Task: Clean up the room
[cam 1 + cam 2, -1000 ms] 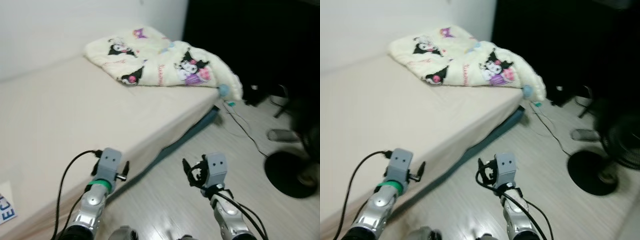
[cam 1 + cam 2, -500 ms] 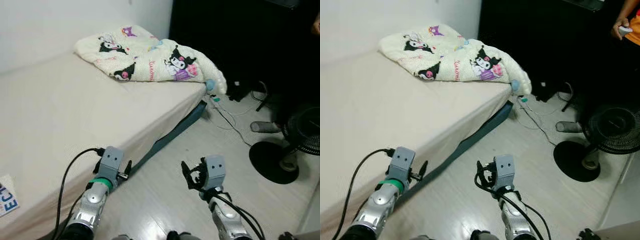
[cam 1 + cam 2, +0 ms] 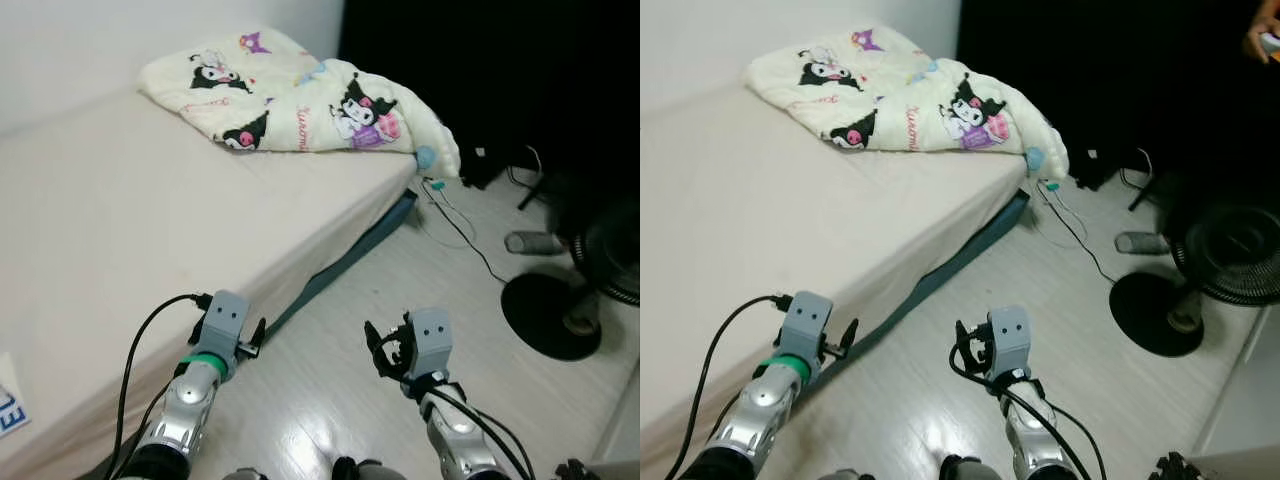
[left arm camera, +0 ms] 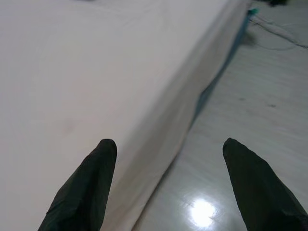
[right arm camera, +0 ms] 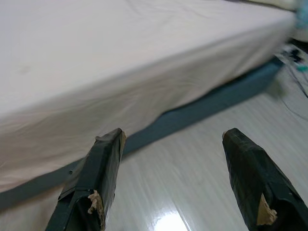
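Nearest to us, our left tool (image 4: 166, 185) hangs low at the edge of the bed (image 3: 120, 220), its two black fingers (image 4: 89, 185) spread wide and holding nothing; one finger lies over the sheet, the other over the pale floor (image 3: 400, 290). Our right tool (image 5: 175, 192) hangs over the floor beside the bed, its fingers (image 5: 98, 180) also spread apart and empty, with worn tape on their tips. In the head views both silver wrists reach forward, the left one (image 3: 215, 330) with a black cable looping off it and the right one (image 3: 425, 345) out over the floorboards.

Beyond them, the bed's cream sheet runs away from us, and a blue-grey base (image 3: 350, 265) shows under its overhanging edge. A white paper with blue letters (image 3: 10, 410) lies on the sheet near our left side.

Farther off, a cream blanket with cartoon prints (image 3: 300, 95) is bunched at the far corner of the bed, one end drooping over the edge. Cables (image 3: 465, 235) trail across the floor below it. To the right stands a black fan (image 3: 1230, 265) on a round base (image 3: 1155, 315), in front of a dark area.
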You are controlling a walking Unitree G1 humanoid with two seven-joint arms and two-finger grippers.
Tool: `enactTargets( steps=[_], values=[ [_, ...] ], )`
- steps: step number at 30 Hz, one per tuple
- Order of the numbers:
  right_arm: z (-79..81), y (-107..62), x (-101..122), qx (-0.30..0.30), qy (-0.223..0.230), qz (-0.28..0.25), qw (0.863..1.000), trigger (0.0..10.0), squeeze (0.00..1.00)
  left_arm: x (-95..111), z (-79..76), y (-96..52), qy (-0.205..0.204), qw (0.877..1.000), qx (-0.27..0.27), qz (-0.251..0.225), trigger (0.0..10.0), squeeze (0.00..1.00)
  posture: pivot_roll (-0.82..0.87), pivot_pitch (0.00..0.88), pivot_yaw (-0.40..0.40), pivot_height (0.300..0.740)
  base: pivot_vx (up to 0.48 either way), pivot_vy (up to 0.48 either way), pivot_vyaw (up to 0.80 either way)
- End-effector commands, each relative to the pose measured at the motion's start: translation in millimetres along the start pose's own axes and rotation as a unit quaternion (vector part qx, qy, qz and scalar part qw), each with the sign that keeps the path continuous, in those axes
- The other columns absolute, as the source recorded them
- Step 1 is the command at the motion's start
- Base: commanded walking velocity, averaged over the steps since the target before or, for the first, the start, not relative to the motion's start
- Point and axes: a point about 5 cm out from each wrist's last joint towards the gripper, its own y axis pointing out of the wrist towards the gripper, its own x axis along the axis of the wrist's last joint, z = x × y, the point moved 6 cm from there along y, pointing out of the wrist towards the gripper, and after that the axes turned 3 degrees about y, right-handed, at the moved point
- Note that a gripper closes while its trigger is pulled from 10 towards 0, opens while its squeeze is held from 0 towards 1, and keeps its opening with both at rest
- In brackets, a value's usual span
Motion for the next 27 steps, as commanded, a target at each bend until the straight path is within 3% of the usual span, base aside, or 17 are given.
enactTargets(
  steps=[1, 27],
  values=[
    [4.4, -3.9, -7.7, 0.008, 0.007, 0.011, 1.0, 10.0, 0.0, -13.2, -3.5, -4.8, 0.001, 1.0, -0.004, 0.021, 10.0, 0.0, 0.05, 0.064, 0.005, 0.711, 0.0, 0.0, 0.72],
    [5.9, -2.7, -7.2, 0.014, 0.007, 0.012, 1.0, 10.0, 0.0, -15.3, -3.3, -3.9, 0.003, 1.0, -0.002, 0.029, 10.0, 0.0, 0.05, 0.057, 0.001, 0.711, 0.0, 0.0, 0.72]
  ],
)
